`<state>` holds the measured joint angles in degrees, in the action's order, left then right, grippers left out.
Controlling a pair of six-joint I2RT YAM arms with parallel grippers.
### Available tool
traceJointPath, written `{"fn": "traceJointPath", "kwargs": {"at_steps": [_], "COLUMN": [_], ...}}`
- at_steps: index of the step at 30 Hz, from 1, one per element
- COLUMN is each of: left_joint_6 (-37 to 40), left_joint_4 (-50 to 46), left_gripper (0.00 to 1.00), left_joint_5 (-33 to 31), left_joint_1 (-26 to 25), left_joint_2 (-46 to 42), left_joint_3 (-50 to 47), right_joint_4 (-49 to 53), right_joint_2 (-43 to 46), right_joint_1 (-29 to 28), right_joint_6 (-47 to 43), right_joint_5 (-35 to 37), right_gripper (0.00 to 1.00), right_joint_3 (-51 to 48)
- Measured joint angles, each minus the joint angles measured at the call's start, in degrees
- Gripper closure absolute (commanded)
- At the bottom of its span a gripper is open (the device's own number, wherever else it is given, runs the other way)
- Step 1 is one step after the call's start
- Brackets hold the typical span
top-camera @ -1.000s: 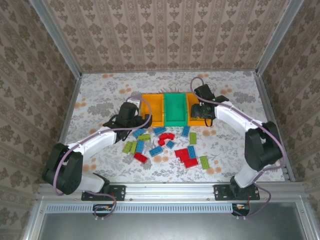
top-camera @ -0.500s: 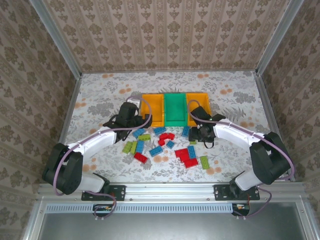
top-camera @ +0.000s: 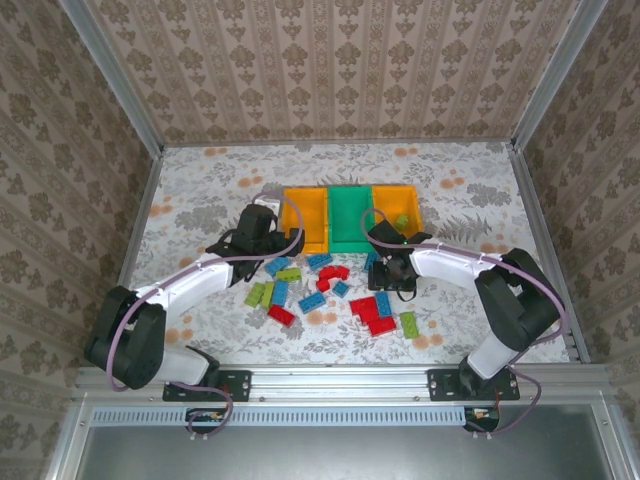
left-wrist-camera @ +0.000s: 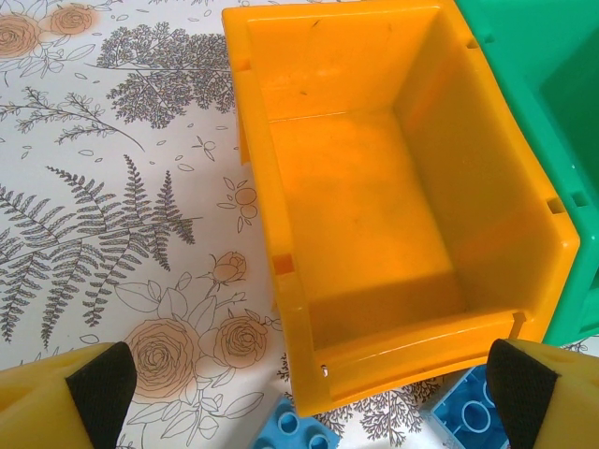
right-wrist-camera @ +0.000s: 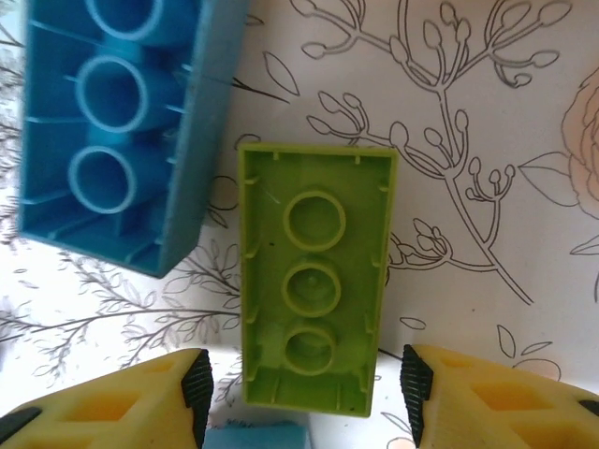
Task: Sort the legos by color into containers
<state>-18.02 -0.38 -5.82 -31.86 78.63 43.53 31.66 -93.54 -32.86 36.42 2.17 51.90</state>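
Red, blue and lime green legos [top-camera: 330,290] lie scattered in front of the three containers: a left orange bin [top-camera: 305,221], a green bin [top-camera: 350,219] and a right orange bin [top-camera: 383,205] holding one lime green lego [top-camera: 400,221]. My right gripper [top-camera: 389,267] is down at the pile's right side. In the right wrist view it [right-wrist-camera: 304,382] is open, straddling the near end of an upside-down lime green lego [right-wrist-camera: 314,313] with a gap on each side. My left gripper [left-wrist-camera: 307,383] is wide open over the front rim of the empty left orange bin [left-wrist-camera: 356,215].
An upside-down blue lego [right-wrist-camera: 112,140] lies just left of the green one, and another blue one [right-wrist-camera: 255,438] sits at its near end. Two blue legos [left-wrist-camera: 292,430] [left-wrist-camera: 473,412] lie in front of the left bin. A red cluster [top-camera: 372,314] sits near the table's front.
My right arm has swung from the right orange bin down to the pile, and its jaws have narrowed around a lime green lego. The left arm has not moved.
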Motion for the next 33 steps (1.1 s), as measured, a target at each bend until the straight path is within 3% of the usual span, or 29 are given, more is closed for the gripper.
{"fn": "traceJointPath", "kwargs": {"at_steps": [10, 23, 33], "left_joint_6": [0.0, 0.0, 0.0], "left_joint_4": [0.0, 0.0, 0.0], "left_gripper": [0.0, 0.0, 0.0], "left_joint_5": [0.0, 0.0, -0.02], "left_joint_1": [0.0, -0.11, -0.11], "left_joint_2": [0.0, 0.0, 0.0], "left_joint_3": [0.0, 0.0, 0.0], "right_joint_4": [0.22, 3.67, 3.65], "right_joint_2": [-0.26, 7.45, 2.34], "right_joint_1": [0.0, 2.14, 10.12], "right_joint_6": [0.07, -1.9, -6.71], "right_joint_5": [1.99, 5.77, 6.23], "right_gripper": [0.72, 0.74, 0.74], "right_joint_3": [0.26, 4.0, 14.38]}}
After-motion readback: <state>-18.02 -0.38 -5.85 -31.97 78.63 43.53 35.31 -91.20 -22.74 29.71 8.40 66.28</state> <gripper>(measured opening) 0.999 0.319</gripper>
